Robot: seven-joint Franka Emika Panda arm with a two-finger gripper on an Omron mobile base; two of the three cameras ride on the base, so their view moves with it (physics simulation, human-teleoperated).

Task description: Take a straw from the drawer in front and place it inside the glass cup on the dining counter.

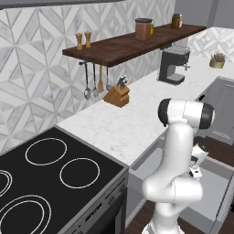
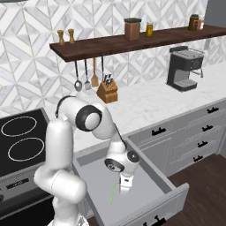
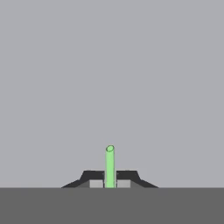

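The drawer (image 2: pixel 172 187) stands pulled out below the marble worktop, light grey, and my arm reaches down into it. Inside it my gripper (image 2: pixel 124 191) hangs low over the drawer floor. In the hand view my gripper (image 3: pixel 110 184) is shut on the green straw (image 3: pixel 110 166), which stands up between the two dark fingertips (image 3: pixel 94 177). From the right base view the straw (image 2: pixel 114 193) shows as a thin green line just left of the hand. From the left base view the open drawer (image 1: pixel 215 201) lies behind my arm, which hides the gripper. The glass cup and the dining counter are out of view.
A black stove (image 1: pixel 50 178) sits left of the drawer. On the marble worktop (image 2: pixel 145 106) stand a knife block (image 2: pixel 107 92) and a coffee machine (image 2: pixel 185 68). Grey drawers with black handles (image 2: pixel 198 137) are to the right. A wooden shelf (image 2: pixel 132 42) carries jars.
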